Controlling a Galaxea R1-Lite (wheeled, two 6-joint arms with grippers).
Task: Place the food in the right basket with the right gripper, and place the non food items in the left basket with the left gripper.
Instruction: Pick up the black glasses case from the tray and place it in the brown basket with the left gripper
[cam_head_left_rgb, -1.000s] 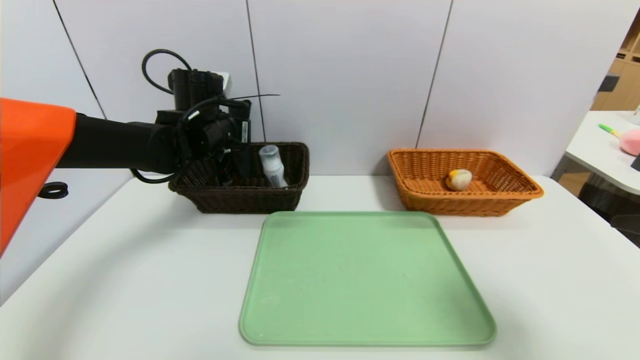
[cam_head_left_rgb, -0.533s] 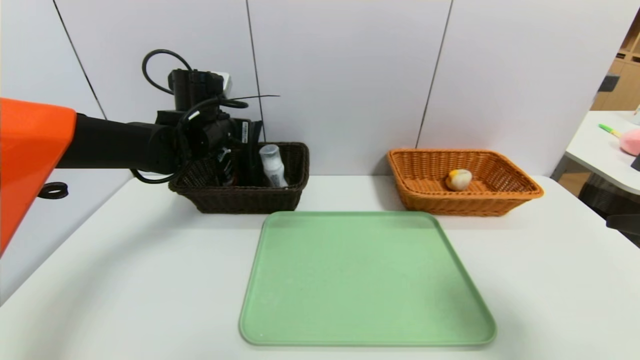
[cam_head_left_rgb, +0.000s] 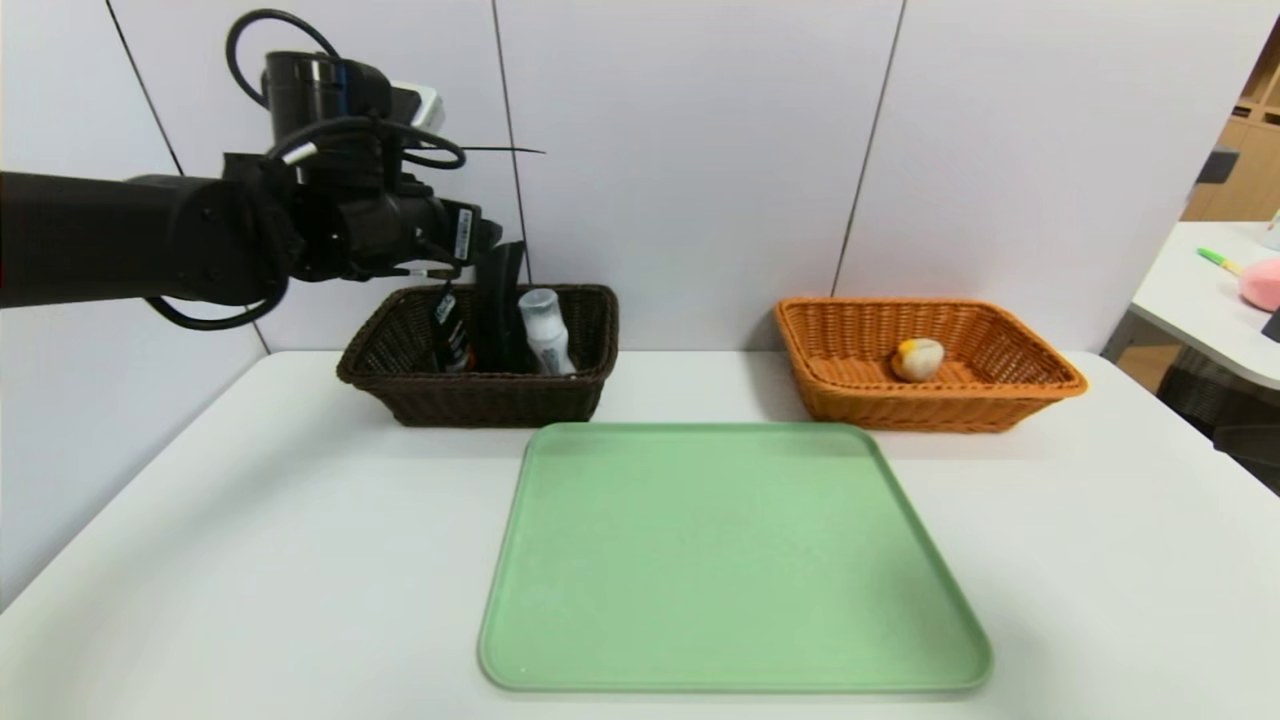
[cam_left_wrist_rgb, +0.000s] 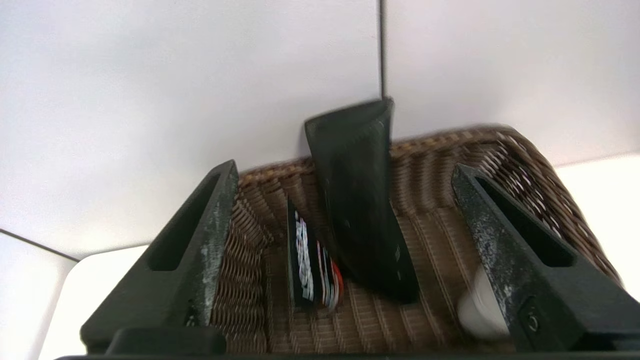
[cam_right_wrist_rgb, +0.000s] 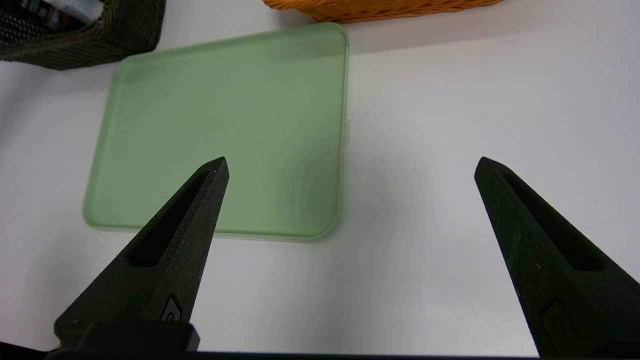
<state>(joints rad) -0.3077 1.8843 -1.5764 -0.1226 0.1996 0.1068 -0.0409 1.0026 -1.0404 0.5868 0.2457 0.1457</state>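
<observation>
Over at the back left of the white table (cam_head_left_rgb: 250, 560) sits the rectangular dark brown woven wicker basket (cam_head_left_rgb: 480, 395), and the left gripper (cam_left_wrist_rgb: 345, 170) hangs in the air above its rear edge, fingers spread wide apart with nothing between them. Inside that basket stands a tall dark green-black squeeze tube (cam_head_left_rgb: 498, 300), upright and leaning a little against the wall panel behind, its flat crimped end poking above the rim. Just beside it, on the side nearer the middle of the table, is a small translucent white bottle with a grey cap (cam_head_left_rgb: 544, 332), tilted; on the tube's other side a long black folded pouch (cam_head_left_rgb: 449, 335) with coloured print stands on edge. Well apart to the right is the rectangular orange-tan woven wicker basket (cam_head_left_rgb: 1000, 400), with the small round bun-like piece, pale cream with an orange-yellow patch (cam_head_left_rgb: 917, 359), lying on its floor. A flat pale green plastic tray (cam_head_left_rgb: 730, 560) lies bare in front, between the two baskets. The right gripper (cam_right_wrist_rgb: 350, 165) hovers above the table near the tray's edge, its black fingers also wide apart.
</observation>
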